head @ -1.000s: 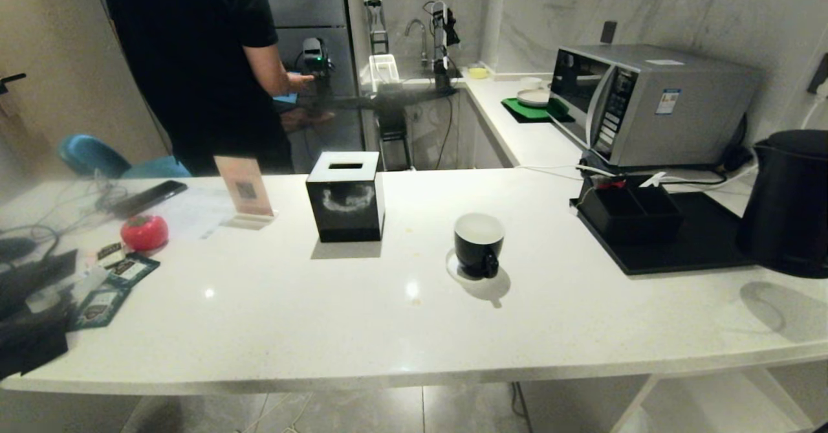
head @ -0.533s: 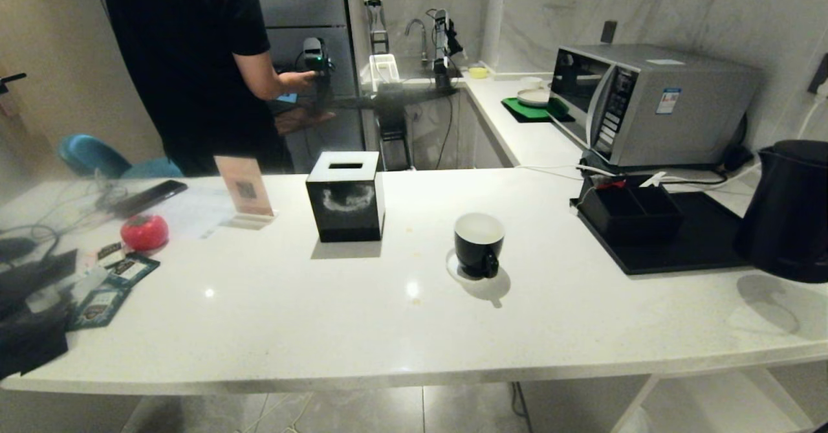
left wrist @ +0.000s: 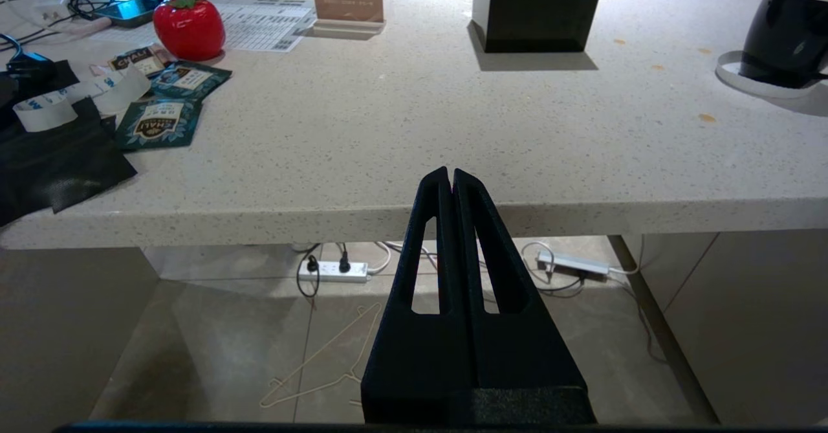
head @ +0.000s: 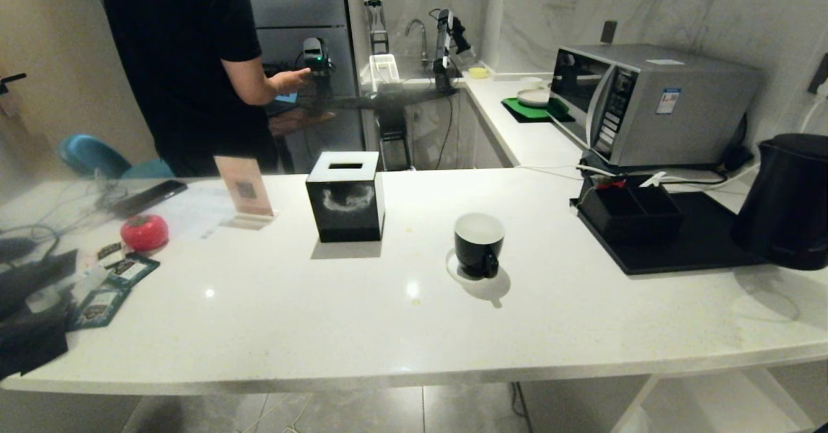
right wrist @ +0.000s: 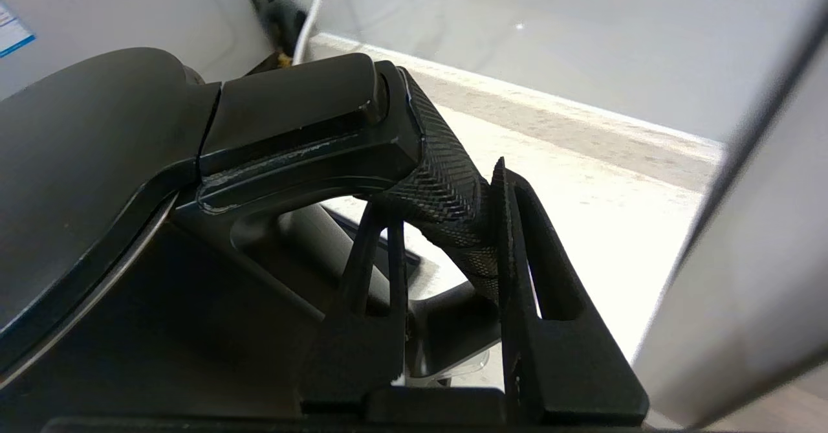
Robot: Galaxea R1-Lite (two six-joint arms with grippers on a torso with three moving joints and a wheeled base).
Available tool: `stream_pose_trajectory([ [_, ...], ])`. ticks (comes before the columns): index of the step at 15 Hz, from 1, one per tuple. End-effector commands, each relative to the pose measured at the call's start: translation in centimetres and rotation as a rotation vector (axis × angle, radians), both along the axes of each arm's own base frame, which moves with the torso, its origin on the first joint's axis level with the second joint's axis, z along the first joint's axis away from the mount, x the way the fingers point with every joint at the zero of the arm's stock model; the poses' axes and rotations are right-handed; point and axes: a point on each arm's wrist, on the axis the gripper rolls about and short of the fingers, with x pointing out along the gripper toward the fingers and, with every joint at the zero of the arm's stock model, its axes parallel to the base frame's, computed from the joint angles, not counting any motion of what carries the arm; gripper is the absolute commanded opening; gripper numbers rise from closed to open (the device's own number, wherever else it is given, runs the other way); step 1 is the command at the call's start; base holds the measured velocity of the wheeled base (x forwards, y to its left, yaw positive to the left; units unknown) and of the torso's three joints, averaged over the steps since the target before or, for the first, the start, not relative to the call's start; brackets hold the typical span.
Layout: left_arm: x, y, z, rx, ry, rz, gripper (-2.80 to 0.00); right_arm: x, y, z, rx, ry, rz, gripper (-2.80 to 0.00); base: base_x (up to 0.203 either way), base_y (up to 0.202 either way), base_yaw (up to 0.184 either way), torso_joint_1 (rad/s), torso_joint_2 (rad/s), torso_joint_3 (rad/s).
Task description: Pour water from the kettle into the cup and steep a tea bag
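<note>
Right wrist view shows the right gripper (right wrist: pixel 446 239) clamped on the textured handle of the tall matte-black kettle (head: pixel 786 200), which sits far right of the small glossy black cup (head: pixel 479 244). Carrying is the step; next comes pouring.

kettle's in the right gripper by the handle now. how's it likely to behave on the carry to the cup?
The kettle is tall and bulky, held only at its handle by the right gripper, so it will likely feel off-balance and may swing. The textured handle should resist slipping. Rigid body; fill level is not visible, so weight is uncertain.
</note>
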Motion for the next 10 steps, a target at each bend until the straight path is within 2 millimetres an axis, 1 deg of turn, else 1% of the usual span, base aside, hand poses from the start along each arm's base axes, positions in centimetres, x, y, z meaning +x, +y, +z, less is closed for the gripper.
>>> stream_pose_trajectory([
  [1, 0.0, 0.0, 0.0, 0.0, 0.0, 0.0, -2.8, 0.8, -0.5, -0.5, 0.004, 0.004, 0.0, -2.8, 0.0, 0.0, 0.0, 0.0, 0.0, 0.0],
  [8, 0.0, 0.0, 0.0, 0.0, 0.0, 0.0, -2.8, 3.4, -1.8, -1.1, 0.016, -0.024, 0.005, -2.8, 0.0, 0.0, 0.0, 0.0, 0.0, 0.0],
  [10, 0.0, 0.0, 0.0, 0.0, 0.0, 0.0, -2.8, 4.2, -2.2, -1.7, 0.021, -0.019, 0.007, -2.8, 0.0, 0.0, 0.0, 0.0, 0.0, 0.0],
])
